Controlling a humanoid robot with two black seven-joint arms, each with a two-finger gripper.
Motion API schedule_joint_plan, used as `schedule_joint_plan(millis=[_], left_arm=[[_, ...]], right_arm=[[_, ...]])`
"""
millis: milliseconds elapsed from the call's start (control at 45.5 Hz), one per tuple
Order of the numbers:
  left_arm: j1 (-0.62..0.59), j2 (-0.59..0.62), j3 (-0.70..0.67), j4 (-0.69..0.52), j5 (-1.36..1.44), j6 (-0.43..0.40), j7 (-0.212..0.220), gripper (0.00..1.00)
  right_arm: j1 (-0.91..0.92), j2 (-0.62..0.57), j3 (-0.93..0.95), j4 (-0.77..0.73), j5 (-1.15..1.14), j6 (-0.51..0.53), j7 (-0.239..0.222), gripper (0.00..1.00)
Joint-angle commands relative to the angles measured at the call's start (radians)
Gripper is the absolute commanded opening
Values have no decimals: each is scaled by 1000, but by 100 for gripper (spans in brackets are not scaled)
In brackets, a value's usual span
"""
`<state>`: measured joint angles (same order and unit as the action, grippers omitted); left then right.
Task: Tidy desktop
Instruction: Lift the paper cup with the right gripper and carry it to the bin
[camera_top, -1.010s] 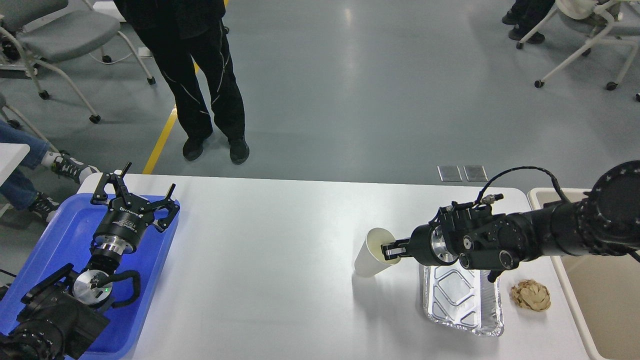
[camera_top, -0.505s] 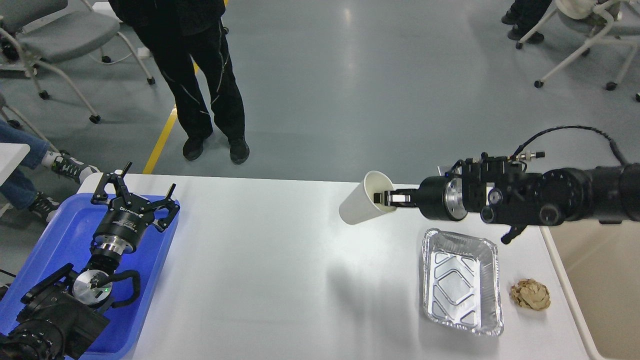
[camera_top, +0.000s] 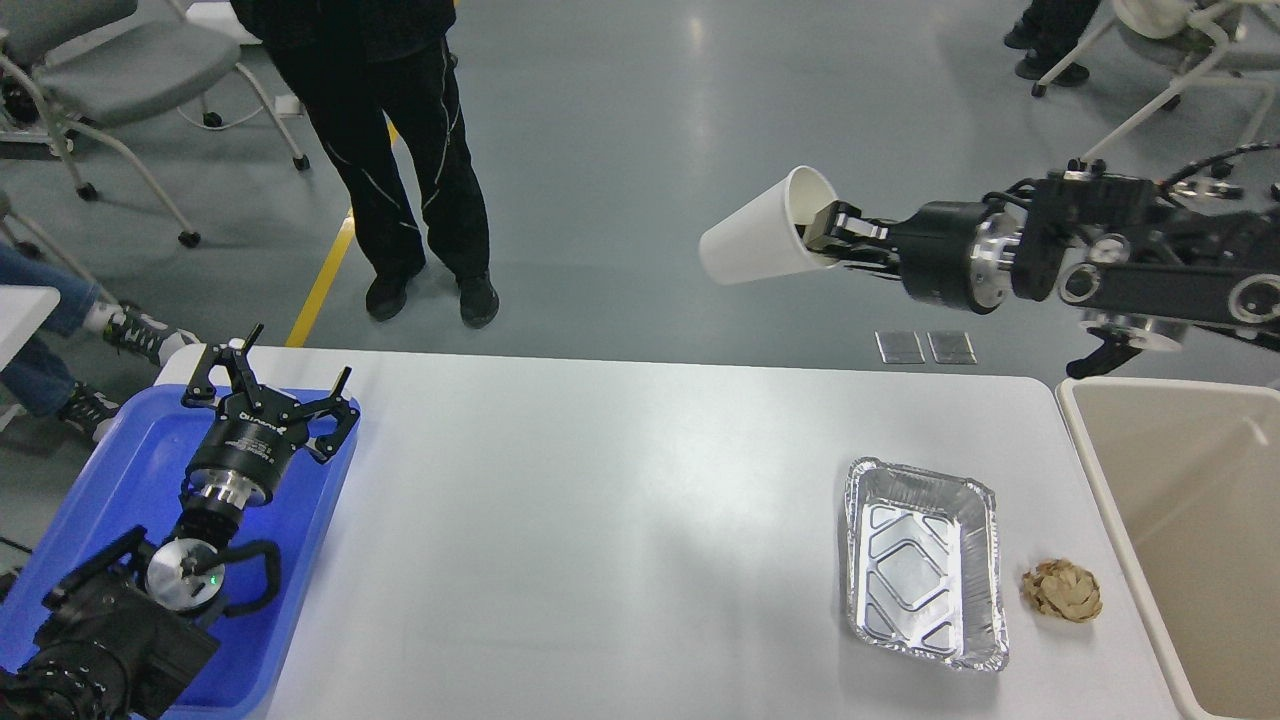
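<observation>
Across the lower part of the head view stretched the desktop (camera_top: 600, 520), white and matte, with rounded far corners; taking the foil tray (camera_top: 925, 560) on its right part as the landmark, a crumpled brown paper ball (camera_top: 1062, 590) lay just right of the tray, apart from it, and the beige bin (camera_top: 1190, 530) stood further right, beside the desktop's right edge; well to the tray's left, at the far left edge, sat the blue tray (camera_top: 120, 470); above that blue tray hung the left gripper (camera_top: 270, 385), its fingers spread wide and holding nothing; high above and beyond the foil tray, clear of the desktop, the right gripper (camera_top: 835, 235) carried a white paper cup (camera_top: 765, 242), tilted with its mouth turned toward the arm; its fingers were pinched on the cup's rim, one reaching inside the mouth; past the desktop's far edge a person in black trousers (camera_top: 400, 150) stood on the grey floor.
</observation>
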<state>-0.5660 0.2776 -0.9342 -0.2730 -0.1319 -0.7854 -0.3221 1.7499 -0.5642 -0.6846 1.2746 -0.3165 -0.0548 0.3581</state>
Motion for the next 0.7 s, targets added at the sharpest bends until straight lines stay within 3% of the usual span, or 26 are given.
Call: schedule_joint_plan(millis=[0,220,549,681], left_arm=[[0,0,0,0,0,0,0,100],[0,0,0,0,0,0,0,100],[0,0,0,-2,0,0,0,100],[0,0,0,0,0,0,0,100]], right_arm=[[-59,-120,77,-61,143,16,-1,0],[-237,-210,96,-233,278,1,-2,0],[-518,-258,97,-632,546,3,-14,0],[-628,-258,97,-770,639,1,-51,0]])
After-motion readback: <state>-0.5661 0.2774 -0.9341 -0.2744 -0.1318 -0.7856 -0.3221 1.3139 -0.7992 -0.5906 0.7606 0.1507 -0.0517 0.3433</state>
